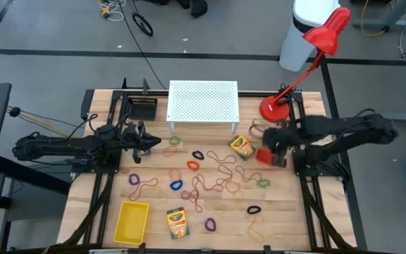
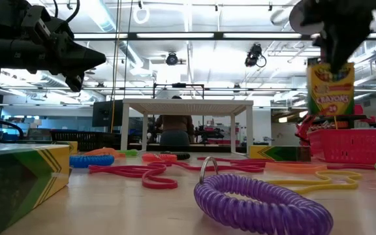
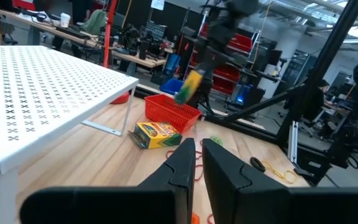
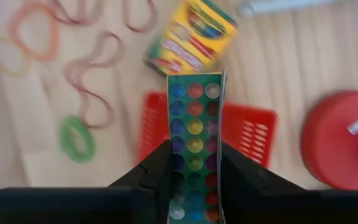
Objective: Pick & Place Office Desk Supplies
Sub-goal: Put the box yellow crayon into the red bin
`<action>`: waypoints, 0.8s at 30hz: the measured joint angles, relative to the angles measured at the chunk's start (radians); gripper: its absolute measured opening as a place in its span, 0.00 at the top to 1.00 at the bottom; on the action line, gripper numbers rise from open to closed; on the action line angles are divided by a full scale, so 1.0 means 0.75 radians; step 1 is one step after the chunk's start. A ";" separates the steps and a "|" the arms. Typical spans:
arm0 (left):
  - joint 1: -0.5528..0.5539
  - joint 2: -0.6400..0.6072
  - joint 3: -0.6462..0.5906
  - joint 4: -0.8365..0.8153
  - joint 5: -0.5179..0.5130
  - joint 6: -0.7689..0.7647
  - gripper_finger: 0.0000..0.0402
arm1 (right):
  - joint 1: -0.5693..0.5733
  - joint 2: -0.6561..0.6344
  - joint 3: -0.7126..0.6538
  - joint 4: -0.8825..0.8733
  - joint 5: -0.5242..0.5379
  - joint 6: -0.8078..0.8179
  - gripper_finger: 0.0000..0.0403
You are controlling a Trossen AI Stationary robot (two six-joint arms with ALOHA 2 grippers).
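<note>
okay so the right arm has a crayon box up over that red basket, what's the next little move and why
Probably lower it straight down, then let go. The right pincer is shut on an upright crayon box, which hangs above the red basket, and in the low view the box sits clear above the basket's rim. The left pincer waits shut near the white perforated stand.

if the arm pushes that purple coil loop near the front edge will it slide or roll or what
The purple coil loop lies flat on the wooden table, so it would probably slide rather than roll. Its spiral coils look springy, so it may well squash or stretch under a push. It looks light for its size and might skitter or snag on the thin rubber bands.
</note>
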 joint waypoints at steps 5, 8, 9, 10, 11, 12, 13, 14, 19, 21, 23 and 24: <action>0.000 0.000 0.000 0.000 0.000 0.026 0.91 | -0.270 -0.178 -0.160 0.058 -0.088 -0.223 0.73; 0.000 0.000 0.000 0.000 0.000 0.029 0.91 | -0.399 -0.219 -0.230 0.089 -0.143 -0.323 0.73; 0.000 0.000 0.000 0.000 0.000 0.029 0.91 | -0.437 -0.222 -0.246 0.098 -0.161 -0.356 0.73; 0.000 0.000 0.000 0.000 0.000 0.030 0.91 | -0.473 -0.222 -0.260 0.111 -0.173 -0.386 0.73; 0.000 0.000 0.000 0.001 0.000 0.030 0.91 | -0.507 -0.222 -0.274 0.131 -0.178 -0.414 0.73; 0.000 0.000 0.000 0.001 0.000 0.030 0.91 | -0.538 -0.221 -0.285 0.147 -0.186 -0.440 0.73; 0.000 0.000 0.000 0.001 0.000 0.031 0.91 | -0.567 -0.221 -0.296 0.163 -0.201 -0.463 0.73; 0.000 0.000 0.000 0.001 -0.001 0.036 0.91 | -0.595 -0.221 -0.306 0.180 -0.213 -0.485 0.73; 0.000 0.000 0.000 0.001 -0.001 0.047 0.91 | -0.703 -0.219 -0.346 0.220 -0.291 -0.525 0.73; 0.000 0.000 0.000 0.001 0.002 0.047 0.91 | -0.727 -0.220 -0.345 0.227 -0.302 -0.538 0.73; 0.000 0.000 0.000 0.000 0.016 0.047 0.91 | -0.748 -0.220 -0.345 0.223 -0.317 -0.549 0.73; 0.000 0.000 0.000 0.001 0.026 0.047 0.91 | -0.758 -0.220 -0.345 0.219 -0.319 -0.557 0.73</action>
